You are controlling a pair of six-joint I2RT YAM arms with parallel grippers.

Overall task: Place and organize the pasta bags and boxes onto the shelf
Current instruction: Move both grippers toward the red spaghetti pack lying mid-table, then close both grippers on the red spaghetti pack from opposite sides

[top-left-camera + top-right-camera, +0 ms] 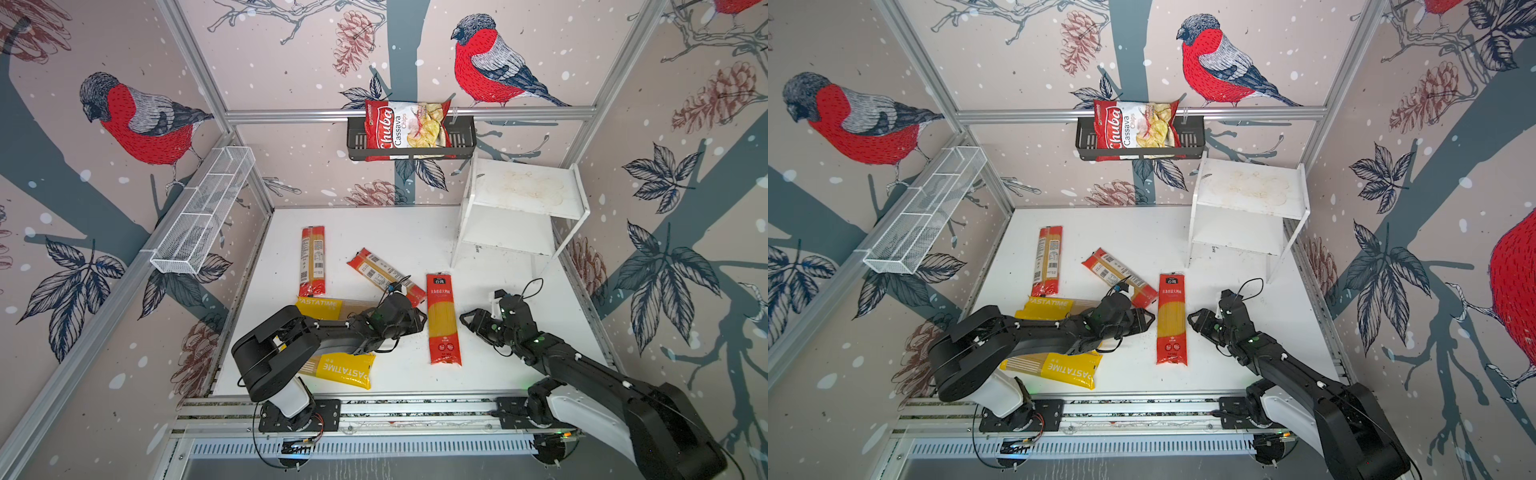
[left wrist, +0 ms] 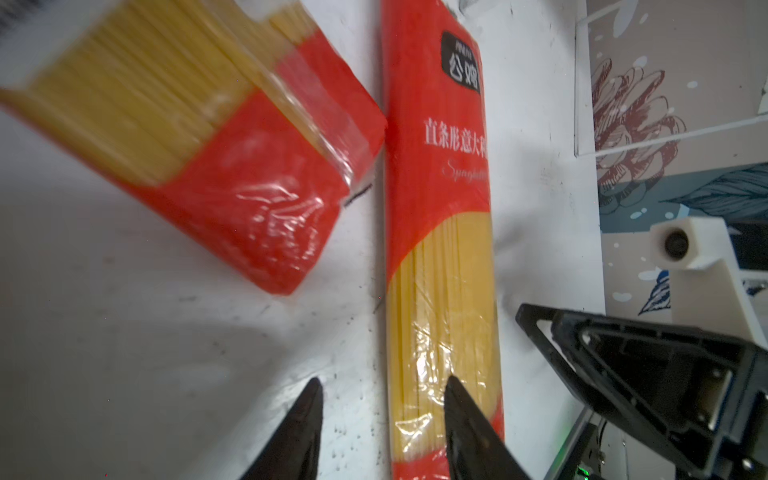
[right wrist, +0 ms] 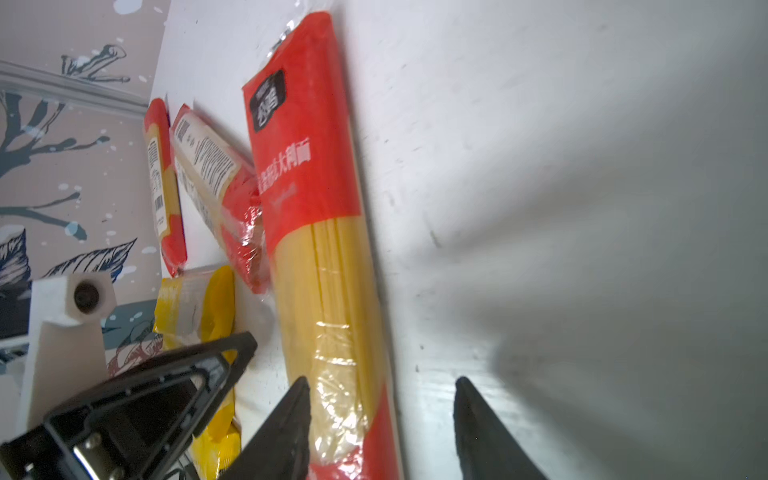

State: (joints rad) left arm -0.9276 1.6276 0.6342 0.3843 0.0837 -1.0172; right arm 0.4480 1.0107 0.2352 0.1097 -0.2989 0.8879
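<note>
Red film around a clear window of yellow strands: the face-up spaghetti packet [image 1: 444, 320] lies flat near the middle of the bench [image 1: 399, 232]. Its length runs 12 to 6 o'clock, with the black label end at 12.

The left fingers [image 2: 301, 432] sit low at its 9 o'clock edge, spread apart. In the left wrist view one overlaps the clear window and its partner is over bare bench, with nothing clamped. The right fingers [image 3: 286, 436] face them from the 3 o'clock edge, also spread. One is over the packet's edge, its partner over bare bench, and they grip nothing. I cannot tell whether either pair touches the film.

A second red packet [image 1: 380, 272] lies slanted at the first one's 10 o'clock, barcode side up. Its near corner is right beside the first, and I cannot tell whether they touch. A third red packet [image 1: 312, 261] lies farther out toward 10 o'clock, lengthwise 12 to 6.

At that packet's 6 o'clock end lies a yellow PASTATIME packet [image 1: 320, 307], partly under the left arm. Another PASTATIME packet [image 1: 343, 370] lies toward 7 o'clock near the bench's front edge, also partly covered by that arm.

The white shelf [image 1: 490, 183] stands upright in the 1 o'clock corner, its top board stained. On the wall at 12 o'clock a black basket [image 1: 461, 139] holds a Chuba chips bag [image 1: 405, 131]. A white wire basket [image 1: 203, 216] runs along the 9 o'clock wall.
</note>
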